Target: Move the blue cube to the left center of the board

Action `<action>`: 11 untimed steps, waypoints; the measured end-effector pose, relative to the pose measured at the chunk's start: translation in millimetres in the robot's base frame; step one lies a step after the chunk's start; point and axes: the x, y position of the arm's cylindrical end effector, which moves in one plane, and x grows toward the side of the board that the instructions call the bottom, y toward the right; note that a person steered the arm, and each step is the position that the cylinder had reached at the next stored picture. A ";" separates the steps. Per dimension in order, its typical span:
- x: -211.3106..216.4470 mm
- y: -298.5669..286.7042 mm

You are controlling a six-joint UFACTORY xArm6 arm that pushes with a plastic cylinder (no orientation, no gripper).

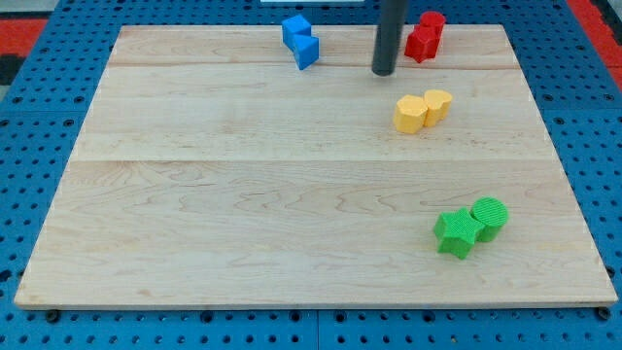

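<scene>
Two blue blocks touch each other near the view's top, left of centre: a blue cube (296,27) and a second blue block (307,51) just below and right of it. My tip (384,72) stands on the wooden board (243,175) to the right of the blue pair, with a clear gap between. It is left of the red blocks and above the yellow blocks.
Two red blocks (425,37) sit together at the view's top right. Two yellow blocks (422,109) lie below my tip. A green star (455,234) and a green cylinder (489,217) sit at the lower right. Blue pegboard surrounds the board.
</scene>
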 end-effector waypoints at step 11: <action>70.9 -231.2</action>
